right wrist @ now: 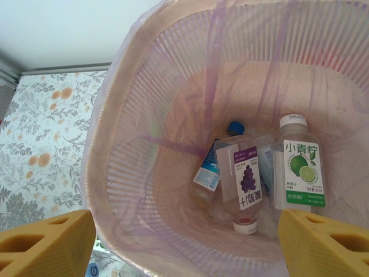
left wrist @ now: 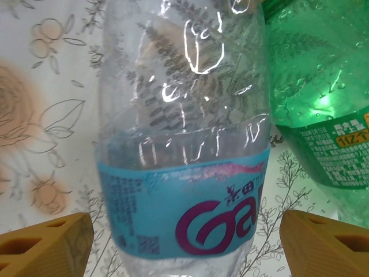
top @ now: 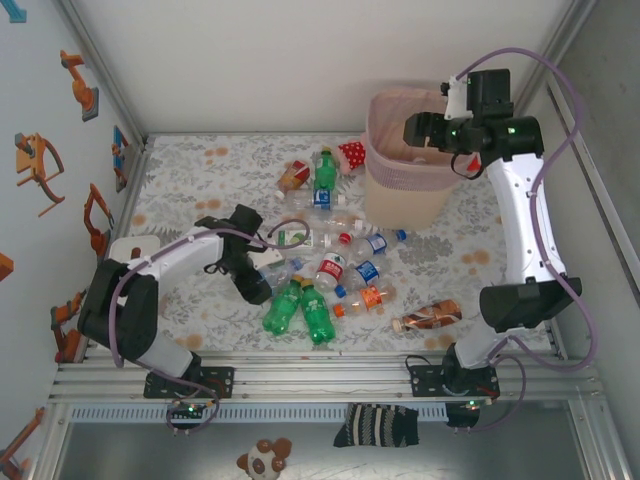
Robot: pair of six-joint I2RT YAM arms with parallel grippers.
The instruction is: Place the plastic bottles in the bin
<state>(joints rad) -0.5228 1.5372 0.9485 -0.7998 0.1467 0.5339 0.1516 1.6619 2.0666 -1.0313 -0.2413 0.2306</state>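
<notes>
A clear plastic bottle with a blue label (left wrist: 184, 213) lies on the flowered cloth between the fingers of my left gripper (left wrist: 184, 245). The gripper is open, with a gap on each side of the bottle. A green bottle (left wrist: 323, 115) lies just right of it. From above, my left gripper (top: 263, 264) sits at the left edge of a cluster of several bottles (top: 330, 270). My right gripper (top: 425, 130) hangs open and empty over the pink mesh bin (top: 378, 152). Inside the bin (right wrist: 132, 190) lie a grape-label bottle (right wrist: 247, 179), a lime-label bottle (right wrist: 301, 164) and a blue-capped one (right wrist: 210, 167).
Two green bottles (top: 300, 308), an orange one (top: 365, 297) and a brown one (top: 428, 316) lie near the front edge. A red white-dotted soft item (top: 352, 152) rests left of the bin. White walls close in the table on three sides.
</notes>
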